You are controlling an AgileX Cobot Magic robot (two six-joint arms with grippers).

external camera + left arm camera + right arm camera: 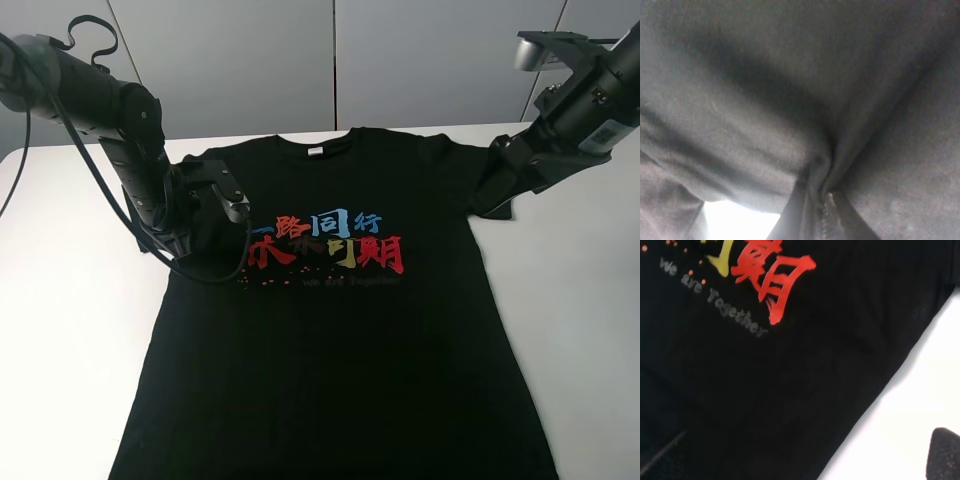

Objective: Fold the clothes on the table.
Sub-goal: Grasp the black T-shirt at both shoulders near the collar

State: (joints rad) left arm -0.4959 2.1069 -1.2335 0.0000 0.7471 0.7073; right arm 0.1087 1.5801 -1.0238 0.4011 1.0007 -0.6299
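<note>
The clothes (pixel 330 340) are one black T-shirt, spread flat and face up on the white table (pixel 60 300). Red, blue and yellow characters (pixel 330 240) run across its chest. My left gripper (pixel 195 235) is down on the shirt's left sleeve. In the left wrist view it (pixel 822 205) is shut on a bunched fold of black fabric (pixel 765 125). My right gripper (pixel 497 185) hangs at the right sleeve and is open. The right wrist view shows both fingertips, one above bare table beside the shirt's edge (pixel 880 390) and one above the shirt.
A small white neck label (pixel 315 152) marks the collar at the far side. The shirt's hem runs off the near edge of the overhead view. Bare white tabletop lies on both sides of the shirt, and a grey wall (pixel 330 60) stands behind the table.
</note>
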